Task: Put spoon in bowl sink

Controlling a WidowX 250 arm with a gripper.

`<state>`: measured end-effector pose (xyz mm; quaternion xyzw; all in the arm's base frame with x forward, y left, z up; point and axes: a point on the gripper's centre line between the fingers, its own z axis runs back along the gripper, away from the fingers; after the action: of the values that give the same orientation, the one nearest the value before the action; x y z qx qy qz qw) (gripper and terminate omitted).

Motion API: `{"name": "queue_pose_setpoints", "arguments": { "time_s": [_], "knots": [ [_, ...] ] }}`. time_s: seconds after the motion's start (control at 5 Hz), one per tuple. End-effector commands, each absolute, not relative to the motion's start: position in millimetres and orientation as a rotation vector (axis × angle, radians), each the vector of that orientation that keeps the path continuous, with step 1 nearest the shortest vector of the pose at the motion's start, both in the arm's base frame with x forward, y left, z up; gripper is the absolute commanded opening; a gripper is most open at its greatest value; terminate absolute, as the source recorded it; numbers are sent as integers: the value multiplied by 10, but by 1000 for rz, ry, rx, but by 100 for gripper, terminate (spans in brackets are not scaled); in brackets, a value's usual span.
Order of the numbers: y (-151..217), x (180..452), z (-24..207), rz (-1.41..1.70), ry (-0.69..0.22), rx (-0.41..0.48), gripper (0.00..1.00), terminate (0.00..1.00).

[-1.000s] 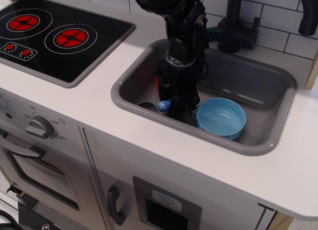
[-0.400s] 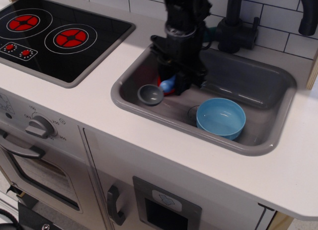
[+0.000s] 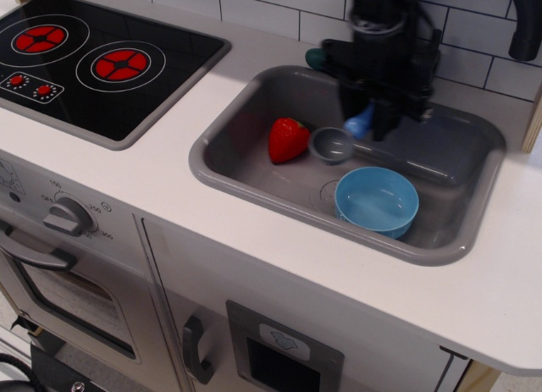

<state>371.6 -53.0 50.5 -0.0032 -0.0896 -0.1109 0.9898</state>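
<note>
"While I move, tell me what you read off my feed."

"Your gripper hangs over the middle of the grey sink, clamped on the light-blue handle of the toy spoon. Its grey scoop sticks out to the left, lifted clear of the basin floor."

"I see the fingers closed tight on that handle. Where's the bowl?"

"The light-blue bowl sits on the sink floor toward the front rim, right of centre. The scoop is just behind its back-left edge, apart from it."

"And the red strawberry?"

"Lying in the sink's left half, just left of the scoop. The stovetop takes the counter's back-left corner."
</note>
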Motion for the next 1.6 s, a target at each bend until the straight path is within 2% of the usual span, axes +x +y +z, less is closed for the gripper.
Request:
{"name": "queue_pose_setpoints", "arguments": {
  "time_s": [0.0, 0.4, 0.8, 1.0, 1.4],
  "knots": [
    [-703, 3874, 562, -187, -232, -44, 0, 0],
    [-785, 3794, 464, -171, -331, -76, 0, 0],
    [-871, 3802, 424, -129, -367, -94, 0, 0],
    [-876, 3818, 457, -97, -372, -91, 100, 0],
    [-833, 3814, 550, -60, -357, -104, 100, 0]
  ]
}}
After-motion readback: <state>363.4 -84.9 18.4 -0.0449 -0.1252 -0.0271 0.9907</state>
